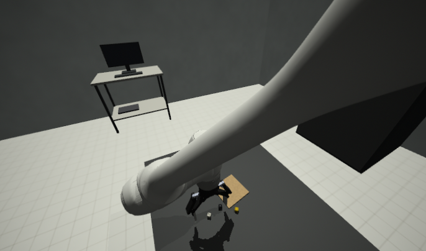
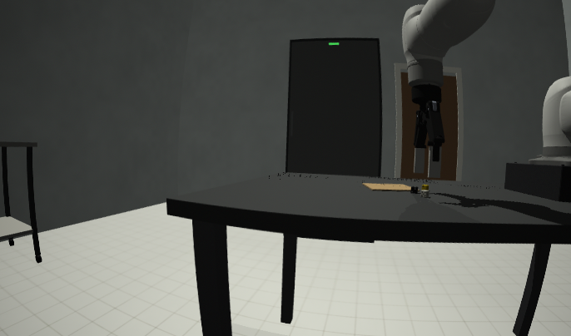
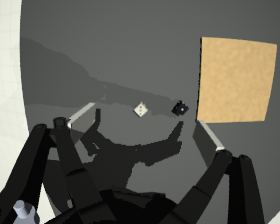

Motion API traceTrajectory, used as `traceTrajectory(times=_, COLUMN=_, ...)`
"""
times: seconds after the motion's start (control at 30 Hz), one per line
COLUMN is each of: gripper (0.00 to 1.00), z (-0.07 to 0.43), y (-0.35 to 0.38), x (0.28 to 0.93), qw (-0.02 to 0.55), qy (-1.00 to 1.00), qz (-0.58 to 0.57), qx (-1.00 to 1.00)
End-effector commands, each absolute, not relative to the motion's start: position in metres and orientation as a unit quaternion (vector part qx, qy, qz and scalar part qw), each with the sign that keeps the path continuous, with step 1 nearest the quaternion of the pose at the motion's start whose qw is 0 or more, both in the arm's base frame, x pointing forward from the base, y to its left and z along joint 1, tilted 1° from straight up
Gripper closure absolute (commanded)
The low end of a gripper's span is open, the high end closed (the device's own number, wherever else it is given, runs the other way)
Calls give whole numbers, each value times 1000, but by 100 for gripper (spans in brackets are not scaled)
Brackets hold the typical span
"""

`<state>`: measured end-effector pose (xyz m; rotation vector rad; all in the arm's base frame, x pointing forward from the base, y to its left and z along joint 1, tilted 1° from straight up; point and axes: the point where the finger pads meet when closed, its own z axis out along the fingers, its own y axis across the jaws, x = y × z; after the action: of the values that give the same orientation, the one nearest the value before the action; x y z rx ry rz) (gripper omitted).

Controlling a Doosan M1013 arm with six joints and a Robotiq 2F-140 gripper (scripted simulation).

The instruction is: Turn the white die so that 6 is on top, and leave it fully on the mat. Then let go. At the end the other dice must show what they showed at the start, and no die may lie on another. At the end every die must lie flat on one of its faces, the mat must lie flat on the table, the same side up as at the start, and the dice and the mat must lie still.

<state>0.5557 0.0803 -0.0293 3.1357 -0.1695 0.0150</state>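
The white die (image 1: 208,215) lies on the dark table, off the tan mat (image 1: 235,190). The wrist view shows it (image 3: 141,110) a short way left of the mat (image 3: 235,80). Its top face is too small to read. My gripper (image 1: 208,199) (image 2: 426,166) is open and empty, well above the table. In the wrist view its fingertips straddle the white die from high up. The black die (image 3: 180,107) lies just off the mat's left edge. The yellow die (image 1: 236,210) lies off the mat near its corner and is hidden in the wrist view.
The arm's base block (image 2: 542,180) stands on the table at the right of the exterior view. The table's curved edge (image 3: 20,96) runs at the left of the wrist view. A desk with a monitor (image 1: 126,77) stands far off on the floor.
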Motion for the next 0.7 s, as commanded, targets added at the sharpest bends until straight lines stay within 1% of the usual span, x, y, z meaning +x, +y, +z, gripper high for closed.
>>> traceTrajectory(times=0.0, gripper=0, z=-29, y=80, x=556, qw=1, qy=-54, qz=5, qx=999)
traceTrajectory(times=0.4, gripper=0, z=-26, y=80, x=556, qw=1, qy=-54, qz=5, qx=999)
traceTrajectory(times=0.53, gripper=0, z=-10, y=80, x=556, qw=1, qy=-54, qz=5, qx=999)
traceTrajectory(times=0.67, gripper=0, z=18, y=80, x=555, qw=1, qy=-54, qz=5, qx=999)
